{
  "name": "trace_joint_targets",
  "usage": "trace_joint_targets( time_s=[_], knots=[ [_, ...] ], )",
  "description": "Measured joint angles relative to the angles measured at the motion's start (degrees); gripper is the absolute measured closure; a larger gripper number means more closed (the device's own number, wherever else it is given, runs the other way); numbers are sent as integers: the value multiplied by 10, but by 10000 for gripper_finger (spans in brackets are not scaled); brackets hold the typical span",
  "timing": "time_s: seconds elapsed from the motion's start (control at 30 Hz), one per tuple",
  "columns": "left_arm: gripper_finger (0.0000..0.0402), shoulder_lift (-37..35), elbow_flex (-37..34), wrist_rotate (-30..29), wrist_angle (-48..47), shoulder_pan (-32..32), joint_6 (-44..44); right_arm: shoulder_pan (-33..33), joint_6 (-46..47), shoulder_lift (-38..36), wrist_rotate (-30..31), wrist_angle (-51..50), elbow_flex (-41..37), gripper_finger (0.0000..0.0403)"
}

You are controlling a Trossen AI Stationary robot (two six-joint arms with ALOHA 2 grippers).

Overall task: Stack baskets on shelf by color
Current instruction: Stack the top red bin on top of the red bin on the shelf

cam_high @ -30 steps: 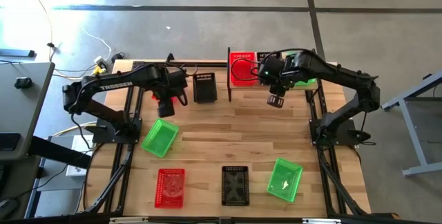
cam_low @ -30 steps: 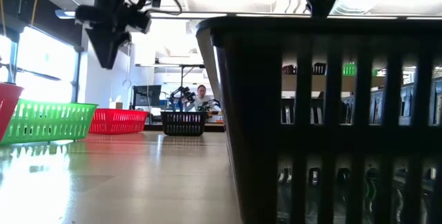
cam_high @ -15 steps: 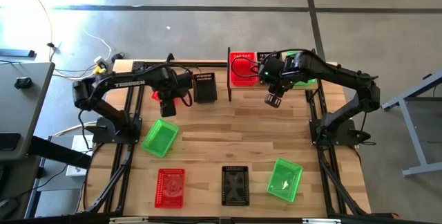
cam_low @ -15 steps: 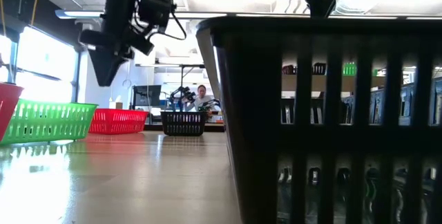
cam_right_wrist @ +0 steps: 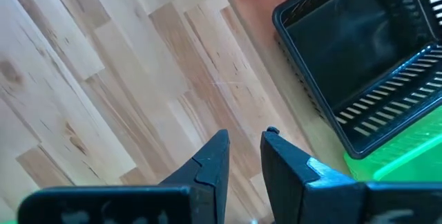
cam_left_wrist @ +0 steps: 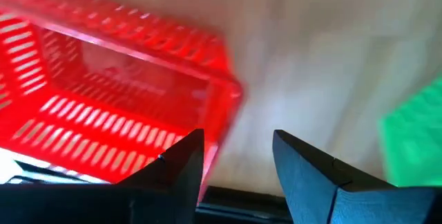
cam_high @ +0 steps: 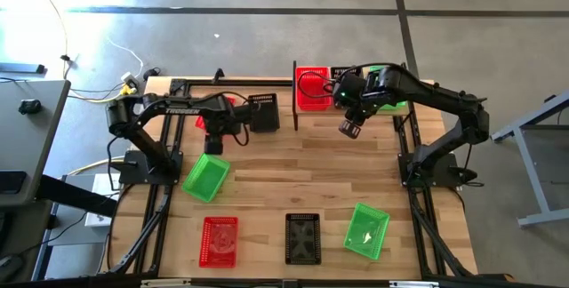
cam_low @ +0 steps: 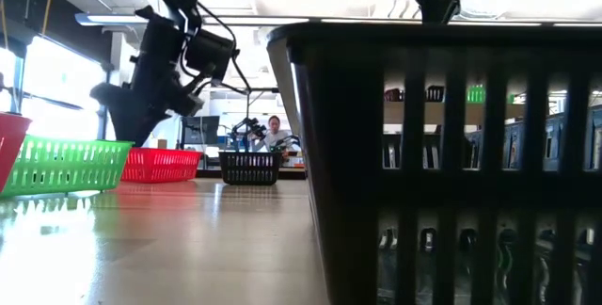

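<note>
My left gripper [cam_high: 218,133] is open, low over a red basket [cam_high: 228,102] near the table's far left. In the left wrist view its fingers [cam_left_wrist: 174,171] stand either side of that red basket's near corner wall [cam_left_wrist: 219,113]; whether they touch it I cannot tell. My right gripper [cam_high: 349,129] hovers in front of the shelf [cam_high: 295,101], fingers a narrow gap apart, holding nothing. On the shelf sit a red basket [cam_high: 311,87], a black basket [cam_right_wrist: 359,58] and a green basket [cam_high: 396,103]. A black basket [cam_high: 263,112] rests on the table left of the shelf.
On the tabletop lie a green basket [cam_high: 206,178], a red basket [cam_high: 220,239], a black basket [cam_high: 303,237] and another green basket [cam_high: 366,231]. The black one fills the low view's right half [cam_low: 451,154]. Bare planks show in the table's middle.
My left gripper has come down toward the red basket at the far left and tipped from pointing straight down to a slant, while its arm has stretched out lower over the table. No basket has moved.
</note>
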Motion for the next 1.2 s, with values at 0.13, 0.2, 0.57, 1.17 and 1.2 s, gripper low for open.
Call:
trace_joint_targets(
  time_s=[0.13, 0.2, 0.57, 1.17, 1.2],
  knots=[
    [236, 0, -6, -30, -1, 5, -3, 5, 1, 0, 0, 0, 0, 334],
    [238, -1, -6, -38, 3, 9, 0, 6, 3, 0, 1, 1, 0, 334],
    [245, 22, -6, -36, 49, 43, 23, 6, 26, 0, -1, 7, 0, 334],
    [395, 22, -6, 5, 38, 30, 0, 6, 38, 0, 0, 7, 0, 334],
    [394, 14, -6, 5, 33, 27, -4, 6, 40, 0, 0, 7, 0, 334]
  ],
)
